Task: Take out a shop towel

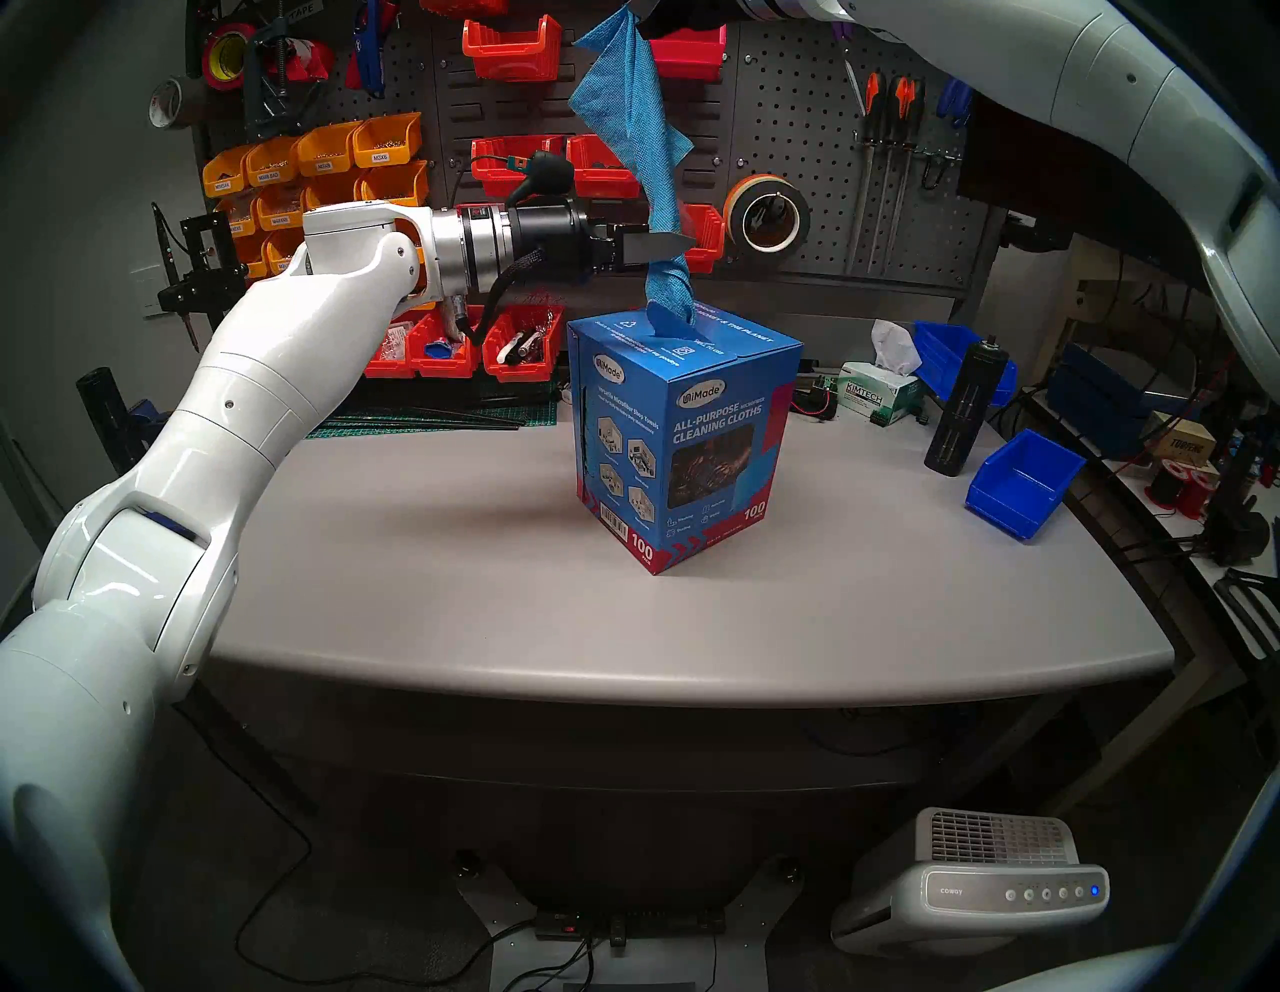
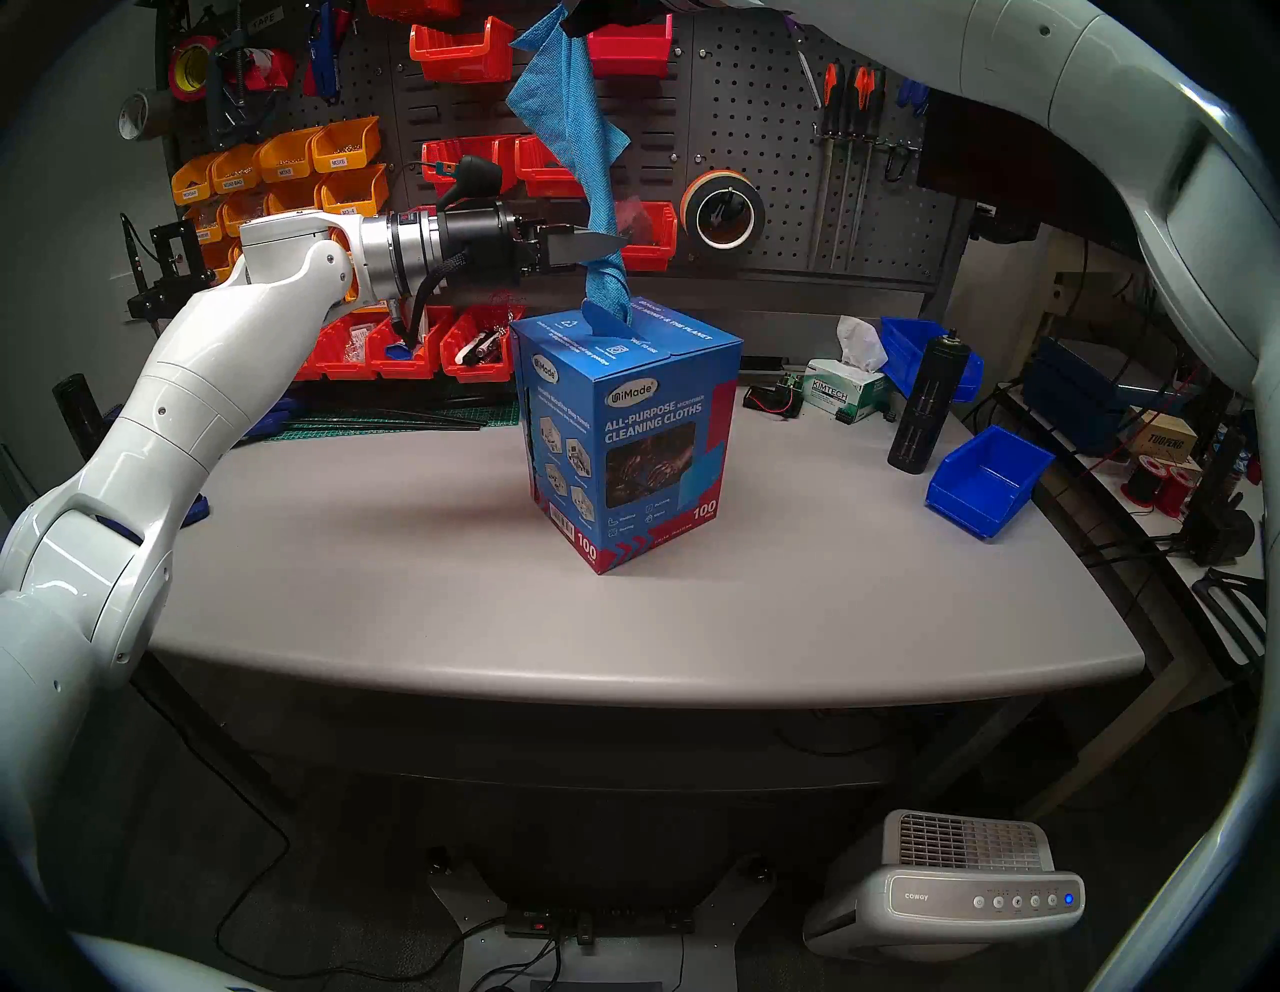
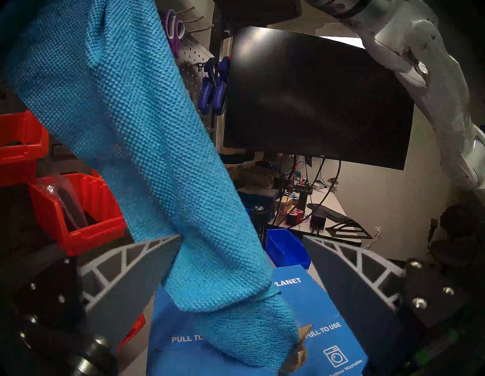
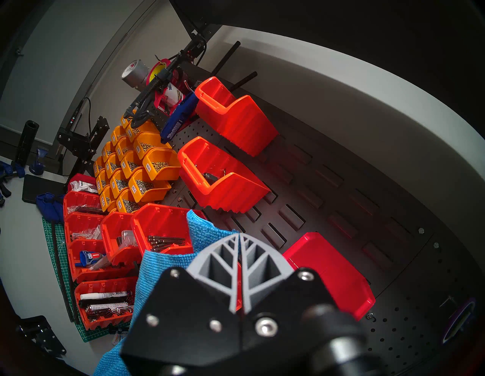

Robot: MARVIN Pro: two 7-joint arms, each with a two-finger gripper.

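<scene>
The sky-blue shop towel [image 1: 623, 125] hangs stretched between the top slot of the blue cleaning-cloth carton [image 1: 692, 443] and my right gripper [image 1: 641, 8], high at the frame's top. In the right wrist view that gripper [image 4: 240, 235] is shut, with the towel [image 4: 157, 267] pinched in it. My left gripper [image 1: 682, 244] reaches in level from the left, just above the carton. In the left wrist view it [image 3: 242, 236] is open, with the twisted towel [image 3: 131, 118] between its jaws; the left fingertip [image 3: 168, 244] touches the cloth. The towel's lower end is still in the carton [image 3: 328, 315].
The carton stands mid-table on the grey top [image 1: 415, 554]. A Kimtech tissue box [image 1: 876, 398], a black cylinder [image 1: 966, 409] and a blue bin [image 1: 1025, 488] stand at the right. The pegboard with red bins [image 1: 512, 41] and a tape roll [image 1: 765, 215] is close behind.
</scene>
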